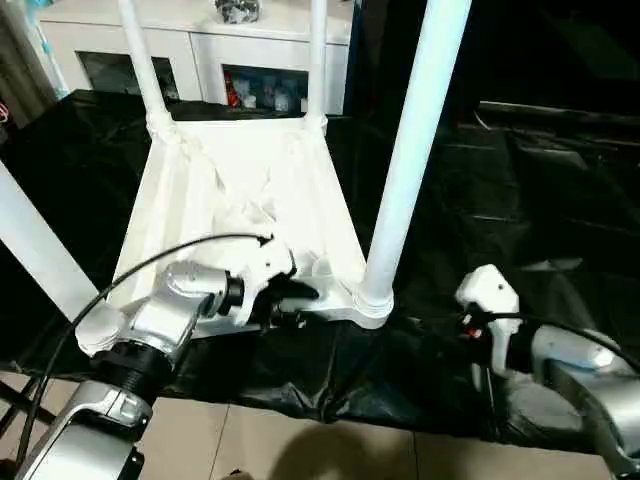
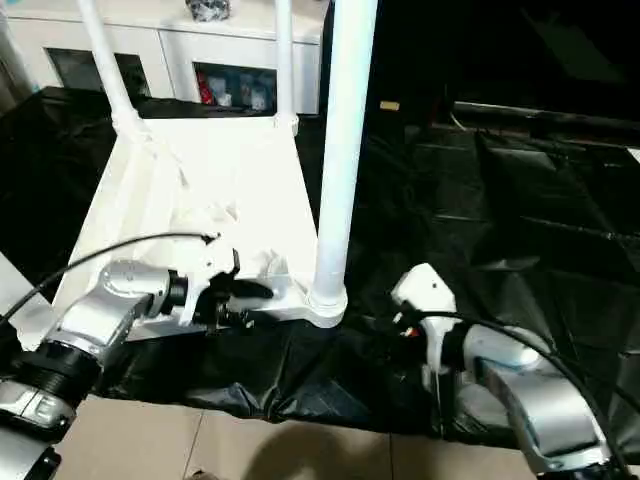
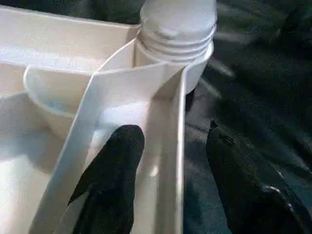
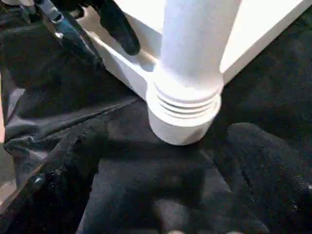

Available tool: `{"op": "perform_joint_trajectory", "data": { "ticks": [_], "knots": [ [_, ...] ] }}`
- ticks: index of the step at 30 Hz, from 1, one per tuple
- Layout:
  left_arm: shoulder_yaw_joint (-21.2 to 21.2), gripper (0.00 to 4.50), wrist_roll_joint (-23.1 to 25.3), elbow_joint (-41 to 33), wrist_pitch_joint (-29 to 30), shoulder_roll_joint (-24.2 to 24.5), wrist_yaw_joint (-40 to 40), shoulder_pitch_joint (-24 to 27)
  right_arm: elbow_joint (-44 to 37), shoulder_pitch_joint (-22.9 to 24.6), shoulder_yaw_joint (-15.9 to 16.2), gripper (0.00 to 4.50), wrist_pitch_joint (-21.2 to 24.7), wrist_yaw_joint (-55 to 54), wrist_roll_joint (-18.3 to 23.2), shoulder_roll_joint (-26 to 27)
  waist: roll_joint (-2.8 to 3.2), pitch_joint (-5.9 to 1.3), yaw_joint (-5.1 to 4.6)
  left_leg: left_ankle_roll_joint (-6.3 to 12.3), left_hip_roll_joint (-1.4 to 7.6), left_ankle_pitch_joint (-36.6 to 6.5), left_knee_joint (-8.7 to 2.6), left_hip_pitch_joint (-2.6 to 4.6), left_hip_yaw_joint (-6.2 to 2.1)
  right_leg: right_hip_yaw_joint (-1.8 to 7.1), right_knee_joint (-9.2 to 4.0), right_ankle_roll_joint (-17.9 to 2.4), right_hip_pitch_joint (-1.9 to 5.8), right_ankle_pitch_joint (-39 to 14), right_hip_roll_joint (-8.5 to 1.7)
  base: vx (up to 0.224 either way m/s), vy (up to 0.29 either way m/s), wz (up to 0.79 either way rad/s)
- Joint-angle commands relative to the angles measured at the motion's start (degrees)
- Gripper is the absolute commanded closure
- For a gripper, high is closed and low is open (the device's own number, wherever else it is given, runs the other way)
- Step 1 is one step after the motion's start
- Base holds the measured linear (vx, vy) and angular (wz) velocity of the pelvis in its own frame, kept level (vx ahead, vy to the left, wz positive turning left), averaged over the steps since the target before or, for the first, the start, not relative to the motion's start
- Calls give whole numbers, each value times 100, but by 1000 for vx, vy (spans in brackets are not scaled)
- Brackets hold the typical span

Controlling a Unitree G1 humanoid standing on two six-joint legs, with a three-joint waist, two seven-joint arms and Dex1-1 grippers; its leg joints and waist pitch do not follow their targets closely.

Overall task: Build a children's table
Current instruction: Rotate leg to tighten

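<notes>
— What stands behind the black-sheeted folding table (image 1: 560,200)?

— A white cabinet (image 1: 200,45) with glass doors, directly behind the table's far edge. Coloured items sit behind the glass; a dark object rests on top.

— And the floor?

— Beige tile floor (image 1: 300,445) at the table's near edge. The sheet is wrinkled and glossy.

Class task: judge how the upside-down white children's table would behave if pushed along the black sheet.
The children's table would probably slide easily: it looks like light, thin ribbed plastic. With tall legs sticking upward, a high push might tip it. The black sheet may bunch.
</notes>
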Motion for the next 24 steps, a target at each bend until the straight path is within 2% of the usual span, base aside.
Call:
{"op": "perform_joint_trajectory", "data": {
  "ticks": [1, 4, 7, 8, 10, 14, 17, 19, 21, 22, 24],
  "knots": [
    [-50, 199, 107, 105, -92, 4, 13, -126, 31, -32, 29, 0, -22, -37, -23, -19, 27, -345, 19, 92, 309, -1501, -402, 88, -178, 273, -433, -1160, 275, -1303, -411, 0, 0, 0],
    [3, 236, 101, 416, -215, -86, 24, -241, 0, -39, 73, 0, 6, -66, -46, 46, 54, -355, 30, 157, 304, -1345, -382, 73, -173, 278, -411, -1210, 290, -1198, -427, 0, 0, 0],
    [-28, 247, 118, 506, -196, -92, -25, -276, -10, -34, 91, 0, 6, -74, -49, 58, 70, -346, 31, 174, 304, -1358, -383, 80, -168, 271, -429, -1204, 279, -1311, -419, 0, 0, 0],
    [-50, 274, 137, 545, -198, -89, -51, -293, -12, -29, 92, 0, 3, -73, -56, 61, 77, -344, 34, 157, 314, -1401, -391, 80, -176, 272, -431, -1200, 284, -1368, -428, 0, 0, 0],
    [-100, 274, 212, 634, -254, -78, -78, -327, -30, -2, 93, 0, 1, -52, -59, 48, 77, -344, 32, 149, 316, -1433, -394, 86, -177, 271, -438, -1186, 279, -1412, -427, 0, 0, 0],
    [-214, 316, 388, 791, -341, -36, -117, -396, -29, 46, 73, 0, -12, -31, -71, 6, 79, -340, 29, 139, 316, -1479, -400, 87, -180, 274, -447, -1153, 278, -1486, -432, 0, 0, 0],
    [-262, 325, 447, 829, -361, -22, -142, -413, -31, 48, 75, 0, -7, -30, -78, 8, 75, -338, 28, 141, 317, -1472, -402, 84, -180, 275, -450, -1132, 278, -1541, -436, 0, 0, 0],
    [-294, 354, 474, 819, -341, -14, -159, -419, -22, 39, 88, 0, -7, -34, -85, 12, 67, -335, 23, 147, 316, -1486, -403, 83, -180, 272, -456, -1119, 277, -1599, -436, 0, 0, 0],
    [-292, 359, 492, 807, -282, -25, -178, -443, 3, 8, 97, 0, -5, -29, -87, 26, 74, -338, 25, 152, 312, -1483, -399, 84, -179, 273, -468, -1076, 274, -1730, -442, 0, 0, 0],
    [-291, 363, 492, 800, -251, -28, -190, -452, 25, -9, 96, 0, -1, -20, -73, 42, 59, -338, 24, 162, 312, -1477, -398, 84, -176, 274, -472, -1065, 270, -1756, -439, 0, 0, 0],
    [-290, 393, 491, 797, -234, -30, -198, -456, 39, -20, 95, 0, 1, -13, -62, 53, 72, -336, 23, 161, 313, -1491, -401, 84, -179, 270, -476, -1050, 265, -1807, -437, 0, 0, 0]
  ]
}}
